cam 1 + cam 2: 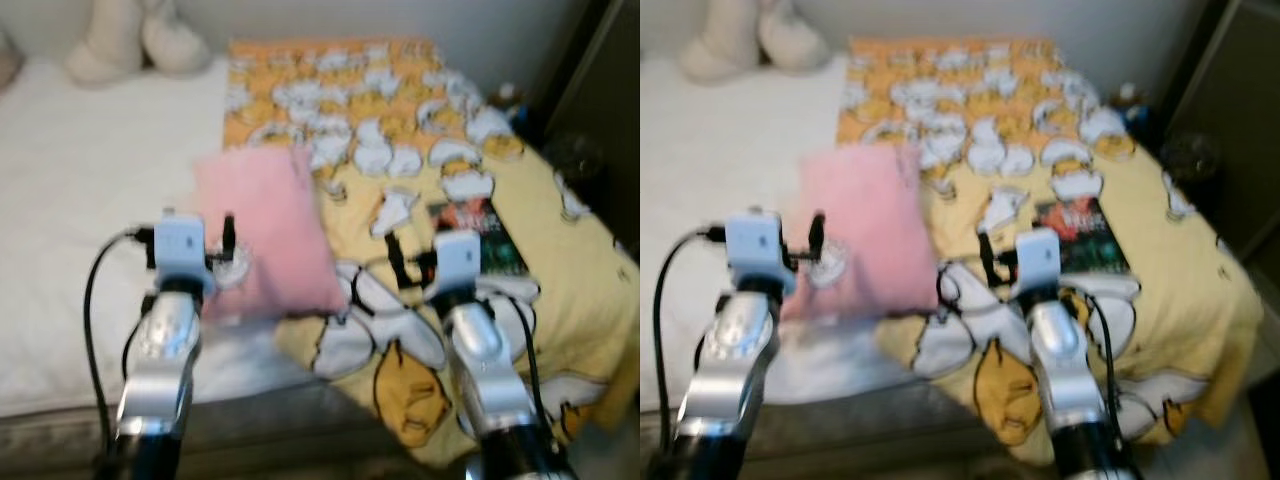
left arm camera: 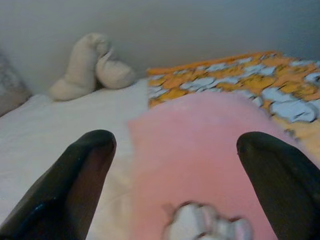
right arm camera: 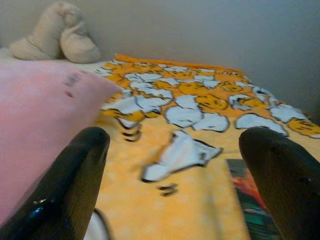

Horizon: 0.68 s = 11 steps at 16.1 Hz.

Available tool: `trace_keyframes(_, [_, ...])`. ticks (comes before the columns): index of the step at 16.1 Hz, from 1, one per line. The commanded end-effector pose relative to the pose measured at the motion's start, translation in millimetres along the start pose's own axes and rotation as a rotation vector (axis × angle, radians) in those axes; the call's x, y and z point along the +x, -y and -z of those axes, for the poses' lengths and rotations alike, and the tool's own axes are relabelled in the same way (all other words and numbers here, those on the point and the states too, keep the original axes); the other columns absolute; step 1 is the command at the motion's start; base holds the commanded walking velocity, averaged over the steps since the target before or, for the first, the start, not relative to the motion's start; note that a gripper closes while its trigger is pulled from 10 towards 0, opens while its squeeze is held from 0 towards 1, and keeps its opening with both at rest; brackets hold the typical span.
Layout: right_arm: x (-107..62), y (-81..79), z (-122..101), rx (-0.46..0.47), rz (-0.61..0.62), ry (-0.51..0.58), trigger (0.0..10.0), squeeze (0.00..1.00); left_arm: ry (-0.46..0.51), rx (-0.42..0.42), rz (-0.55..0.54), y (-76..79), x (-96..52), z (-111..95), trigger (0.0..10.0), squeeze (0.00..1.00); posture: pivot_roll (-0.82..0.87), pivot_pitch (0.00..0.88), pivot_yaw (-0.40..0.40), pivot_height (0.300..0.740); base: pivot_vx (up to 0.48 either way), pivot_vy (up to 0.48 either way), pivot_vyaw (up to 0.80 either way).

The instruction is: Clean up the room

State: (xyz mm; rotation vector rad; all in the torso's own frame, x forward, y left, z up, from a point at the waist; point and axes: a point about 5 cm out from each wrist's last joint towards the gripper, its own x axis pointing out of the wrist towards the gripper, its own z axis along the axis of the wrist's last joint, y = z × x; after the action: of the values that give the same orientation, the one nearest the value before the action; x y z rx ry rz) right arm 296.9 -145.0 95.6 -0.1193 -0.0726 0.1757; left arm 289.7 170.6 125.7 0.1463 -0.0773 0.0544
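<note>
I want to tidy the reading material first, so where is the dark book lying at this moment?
The dark rectangular book lies flat on the yellow cartoon-print blanket, on the robot's right side of the bed, just beyond the right gripper and to the right of the pink fluffy pillow.

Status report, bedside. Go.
Left gripper open, raised over pink pillow. Right gripper open, above yellow blanket, book just ahead. Cream plush toy at bed's far end. Nothing held.
</note>
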Motion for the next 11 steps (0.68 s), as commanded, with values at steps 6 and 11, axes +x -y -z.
trace_keyframes(6, [11.2, 9.5, 2, 0.189, 0.056, -0.064, 10.0, 0.00, -0.068, 0.011, 0.019, -3.0, 9.6, 4, 10.0, 0.00, -0.06, 0.000, 0.019, 0.740, 0.000, 0.080, 0.00])
trace_keyframes(11, [44.5, 16.7, -5, 0.321, 0.072, -0.102, 10.0, 0.00, -0.217, -0.063, 0.043, -16.1, 35.6, 19, 10.0, 0.00, -0.05, 0.000, 0.055, 0.740, 0.000, 0.000, 0.00])
